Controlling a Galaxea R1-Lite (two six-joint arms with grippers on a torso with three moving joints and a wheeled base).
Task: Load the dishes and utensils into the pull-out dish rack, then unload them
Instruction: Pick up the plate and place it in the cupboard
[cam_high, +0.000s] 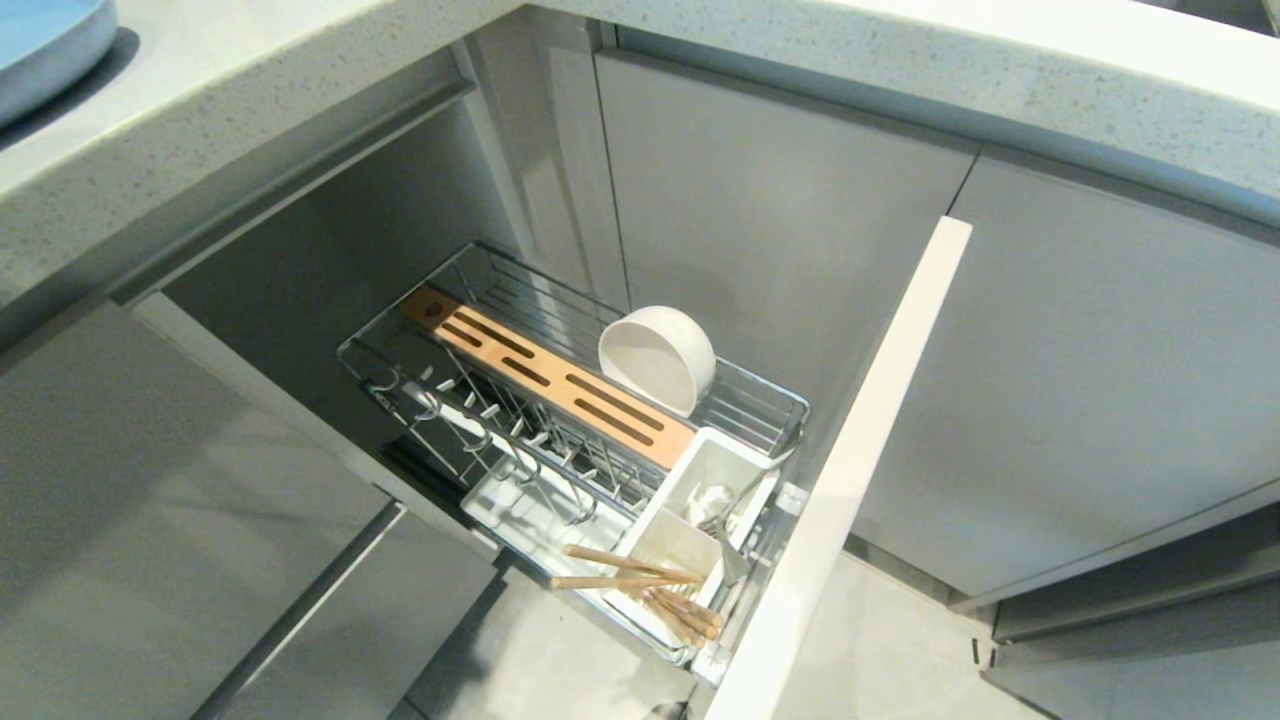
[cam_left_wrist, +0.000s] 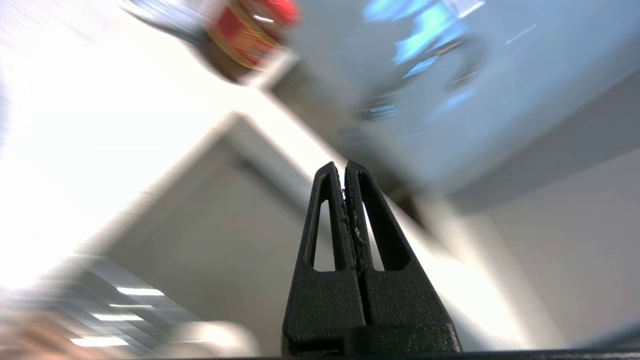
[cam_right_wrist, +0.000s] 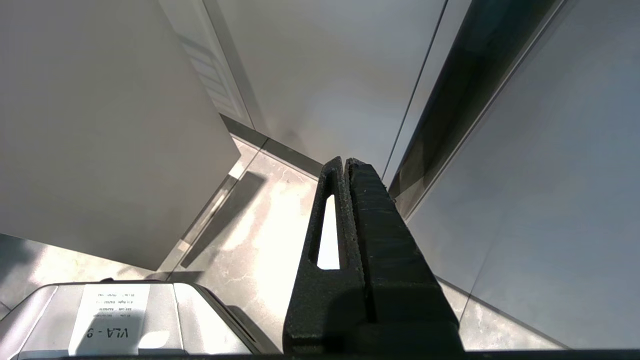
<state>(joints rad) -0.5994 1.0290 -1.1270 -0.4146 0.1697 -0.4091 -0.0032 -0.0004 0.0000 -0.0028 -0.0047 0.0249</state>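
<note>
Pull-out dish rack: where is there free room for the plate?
The plate prongs stand empty, between the wooden strip and the tray. Crowded: white bowl behind the strip; the caddy holds chopsticks and spoon.

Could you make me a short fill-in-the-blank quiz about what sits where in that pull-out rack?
1. The white bowl in the pull-out dish rack rests tipped on its ____.
2. The chopsticks lie in the white ____, their ends sticking out over its edge.
3. The spoon stands in the same caddy, beside the slotted ____ strip.
4. The pale blue plate sits up on the ____.

Missing words: side; caddy; wooden; countertop
</note>
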